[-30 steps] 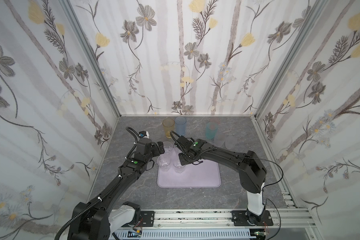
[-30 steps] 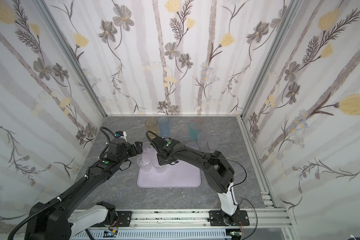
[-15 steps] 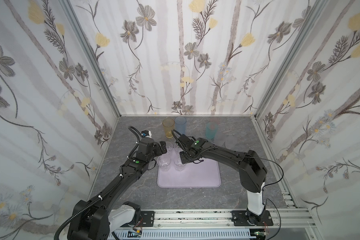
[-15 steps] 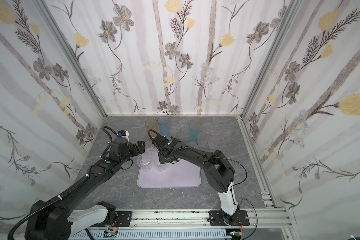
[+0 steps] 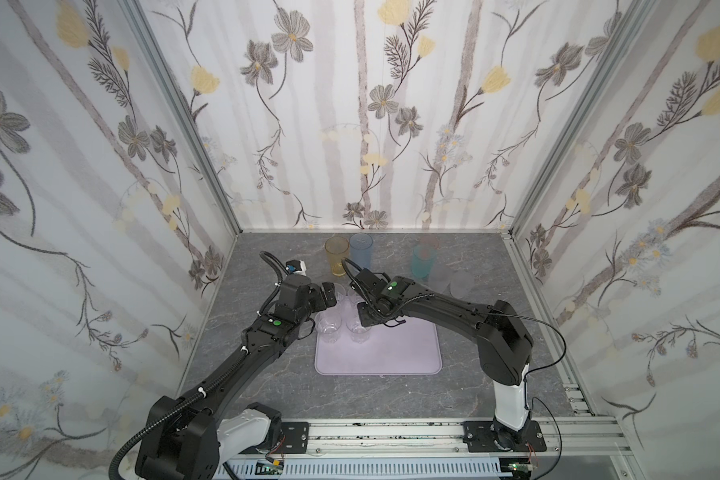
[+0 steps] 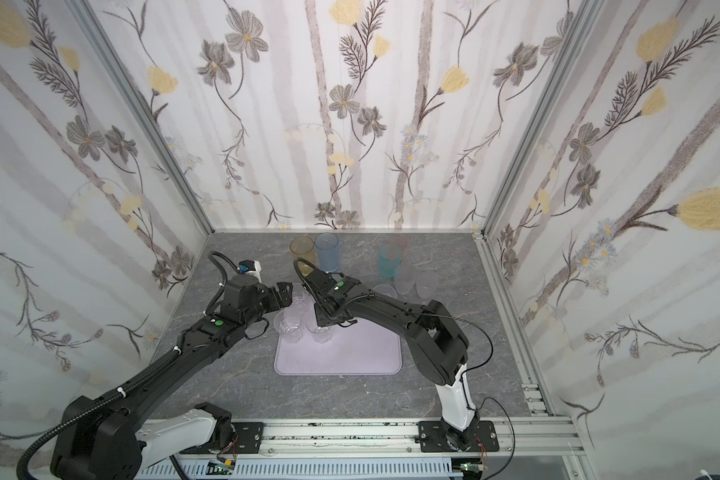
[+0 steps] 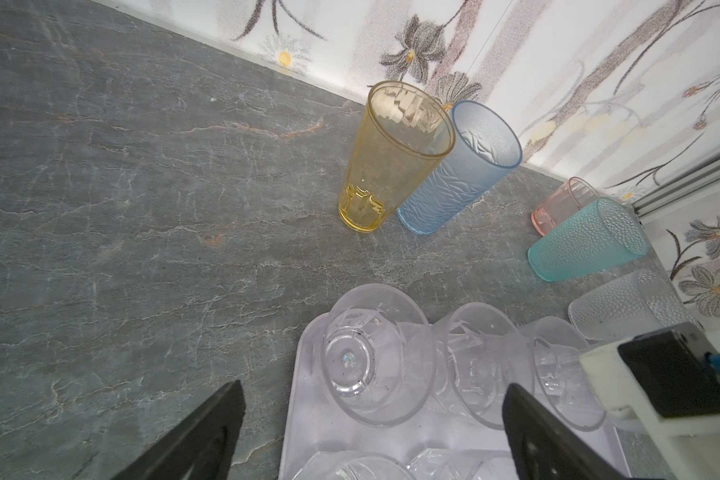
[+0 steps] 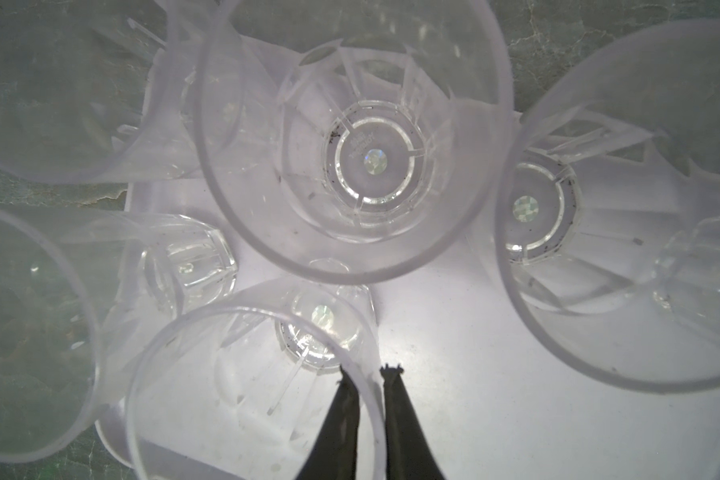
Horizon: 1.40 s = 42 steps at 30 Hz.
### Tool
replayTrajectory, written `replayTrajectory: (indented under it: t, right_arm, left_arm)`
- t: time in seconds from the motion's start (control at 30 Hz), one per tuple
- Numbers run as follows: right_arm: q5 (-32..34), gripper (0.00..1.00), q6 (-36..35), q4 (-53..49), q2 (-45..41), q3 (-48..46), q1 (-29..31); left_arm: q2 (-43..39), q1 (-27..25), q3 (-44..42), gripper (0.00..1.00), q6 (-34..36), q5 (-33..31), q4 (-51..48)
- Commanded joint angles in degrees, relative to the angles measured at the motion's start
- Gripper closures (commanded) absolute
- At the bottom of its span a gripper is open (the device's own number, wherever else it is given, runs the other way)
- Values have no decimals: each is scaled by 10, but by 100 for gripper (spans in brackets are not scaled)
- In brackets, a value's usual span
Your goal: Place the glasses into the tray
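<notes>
Right gripper (image 8: 368, 380): fingers nearly together, astride the rim of a short clear glass (image 8: 225, 395), one tip inside and one outside. I cannot tell whether they are pressing the wall or have let go.
Held glass: upright, with its base down on the tray (image 5: 391, 357).
Neighbours: four other clear glasses (image 8: 350, 145) stand on the tray, crowded close around the right fingers.
Left gripper (image 7: 373, 387): fingers spread wide and empty, with the tray's far row of glasses just beyond the tips.
Just changed: very little. The right gripper stays low over the same spot, and the left has edged slightly toward the cluster.
Meaning: this glass looks placed and only its release is left. That would make five in the tray.
Still out: amber glass (image 7: 391, 166), blue glass (image 7: 454, 178), teal glass (image 7: 587, 241), pink glass (image 7: 562, 203) and frosted glasses (image 6: 427, 284), all well beyond both pairs of fingers.
</notes>
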Motion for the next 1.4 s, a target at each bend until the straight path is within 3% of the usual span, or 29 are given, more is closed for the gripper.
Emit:
replayTrajectory:
  t: [0.0,0.23,0.43,0.77,1.1,1.37]
  right_arm:
    - [10,85,9,17,-4,-2,1]
    - [7,84,11,18,-12,-1,0]
    - [0,75,10,15,-39,-3,-10]
    - [12,65,-16,16,-120,-10,-48]
    - [20,64,-42,39,-165,-43,-161]
    - [-9,61,-56,74,-151,-24,-273]
  left_arm:
    - [0,-3,8,0,-3,-6,21]
    - [-1,-10,14,0,-3,-10,21]
    - [0,-26,22,0,5,-24,21]
    - [17,-104,60,0,57,-89,23]
    - [64,-173,90,0,63,-100,53]
    - [158,-219,138,0,56,-97,61]
